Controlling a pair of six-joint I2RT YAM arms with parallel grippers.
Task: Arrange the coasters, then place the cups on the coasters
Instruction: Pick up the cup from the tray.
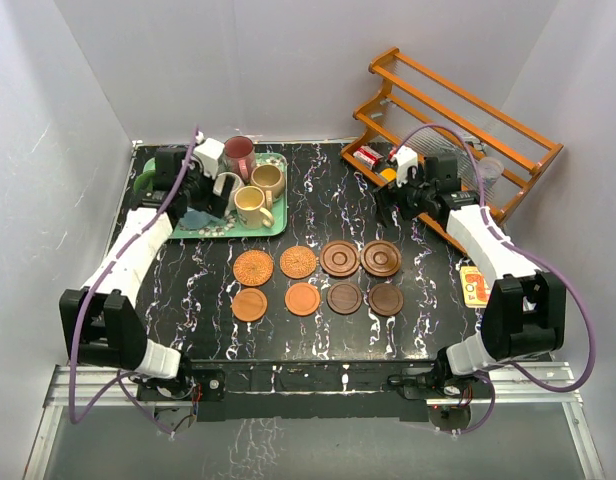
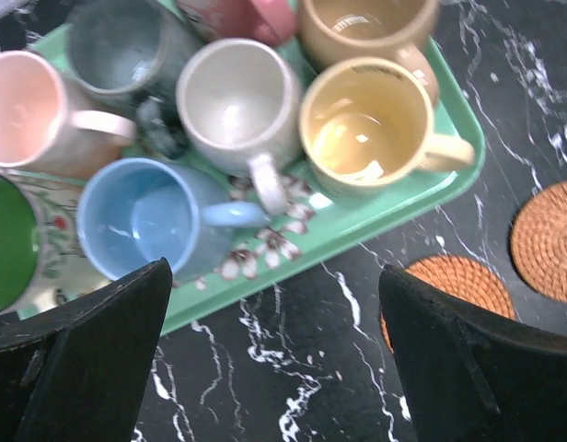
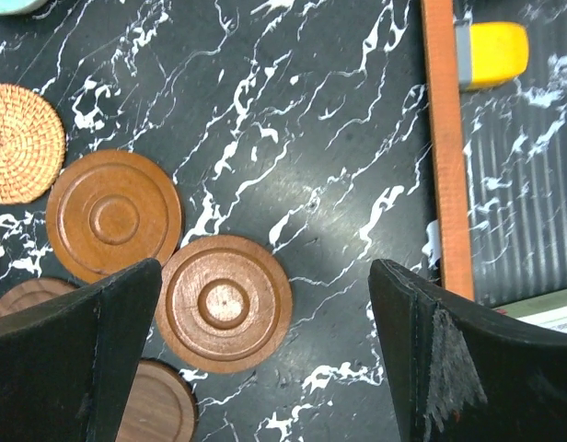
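Several coasters lie in two rows mid-table: woven orange ones [image 1: 253,267] on the left, dark brown grooved ones [image 1: 380,258] on the right. Several cups stand packed on a green tray [image 1: 278,228] at the back left, among them light blue [image 2: 141,216], cream-white [image 2: 237,101], yellow-cream [image 2: 357,129] and pink [image 2: 26,110]. My left gripper [image 1: 210,205] [image 2: 274,350] hangs open above the tray's front edge, holding nothing. My right gripper [image 1: 396,212] [image 3: 265,350] is open over bare table, with a brown coaster [image 3: 224,302] just inside its left finger.
An orange wooden rack [image 1: 458,120] stands at the back right, its rail [image 3: 445,138] close to my right finger. A yellow object [image 3: 491,53] and a clear glass cup [image 1: 490,172] sit in the rack. An orange card [image 1: 474,285] lies at the right edge.
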